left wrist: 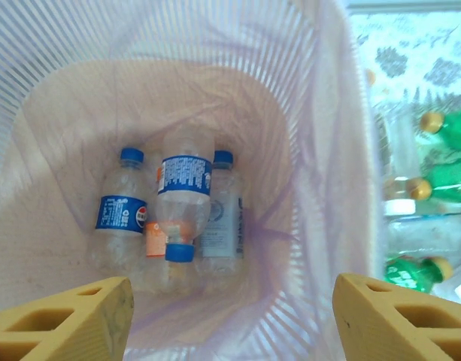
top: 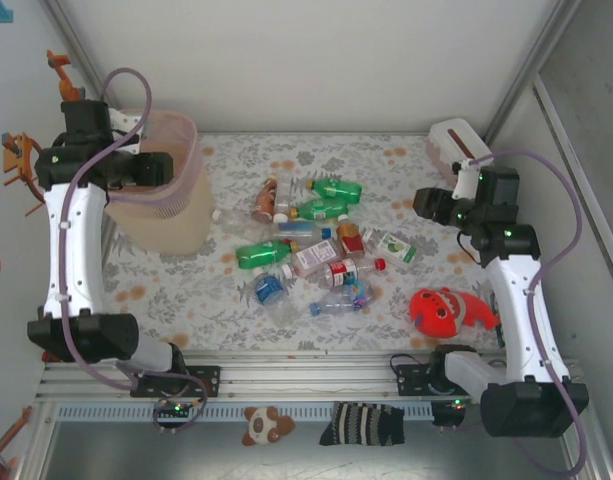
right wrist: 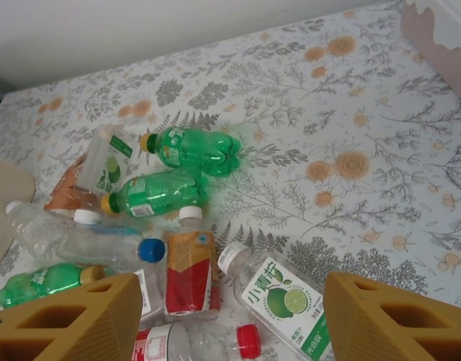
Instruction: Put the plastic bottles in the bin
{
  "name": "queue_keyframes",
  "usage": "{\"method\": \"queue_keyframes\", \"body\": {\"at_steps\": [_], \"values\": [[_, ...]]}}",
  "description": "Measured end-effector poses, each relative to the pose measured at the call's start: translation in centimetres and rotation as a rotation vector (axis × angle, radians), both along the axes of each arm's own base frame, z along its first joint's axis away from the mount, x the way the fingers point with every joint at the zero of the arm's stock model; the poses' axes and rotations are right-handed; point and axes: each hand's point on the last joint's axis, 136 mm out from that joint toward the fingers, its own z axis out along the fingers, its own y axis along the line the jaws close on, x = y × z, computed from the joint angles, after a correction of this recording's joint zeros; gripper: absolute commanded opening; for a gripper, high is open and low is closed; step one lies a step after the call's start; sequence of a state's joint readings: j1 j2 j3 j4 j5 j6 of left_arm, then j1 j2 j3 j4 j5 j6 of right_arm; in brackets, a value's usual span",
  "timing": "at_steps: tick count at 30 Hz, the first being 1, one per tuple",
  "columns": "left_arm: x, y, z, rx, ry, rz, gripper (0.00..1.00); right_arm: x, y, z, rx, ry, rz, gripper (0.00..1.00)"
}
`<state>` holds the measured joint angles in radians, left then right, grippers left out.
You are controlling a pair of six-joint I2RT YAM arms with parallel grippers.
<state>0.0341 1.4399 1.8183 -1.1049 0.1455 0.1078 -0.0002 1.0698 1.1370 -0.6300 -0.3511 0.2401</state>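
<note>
My left gripper [left wrist: 232, 292], jaws apart and empty, hangs over the bin [left wrist: 329, 150]. My right gripper [right wrist: 232, 301], apart too, could scatter the crowded plastic bottles [right wrist: 166, 194] by descending between them.

A tall translucent pale-pink perforated plastic bin [top: 176, 215] stands upright on the left, several clear blue-capped plastic bottles [left wrist: 182, 197] lying inside. More clear and green plastic bottles [top: 316, 258] lie heaped to its right.

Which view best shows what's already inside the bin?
Left wrist: it looks straight down into the bin, where at least three blue-capped bottles lie. Top external gives the bin's outside, mouth partly under the left arm. Right wrist faces the loose bottles on the table.
</note>
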Motion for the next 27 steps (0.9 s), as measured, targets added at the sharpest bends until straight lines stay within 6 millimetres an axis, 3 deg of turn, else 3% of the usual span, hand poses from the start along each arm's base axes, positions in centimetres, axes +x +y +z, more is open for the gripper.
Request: {"method": "queue_keyframes", "body": {"at_steps": [10,17,27], "values": [[-3.6,-2.3,1.8,-0.151,-0.135,-0.027,0.74,1.6,3.0,-2.4,-0.016,0.136,0.085,0.64],[-6.1,-4.2,0.8,-0.282,-0.168,-0.067,0.74,4.5,6.9,-4.6,-0.099,0.225,0.2,0.64],[-8.4,-5.4,-1.4,-0.388,-0.168,-0.07,0.73,10.3,12.1,-9.4,-0.24,0.342,0.326,0.64]]}}
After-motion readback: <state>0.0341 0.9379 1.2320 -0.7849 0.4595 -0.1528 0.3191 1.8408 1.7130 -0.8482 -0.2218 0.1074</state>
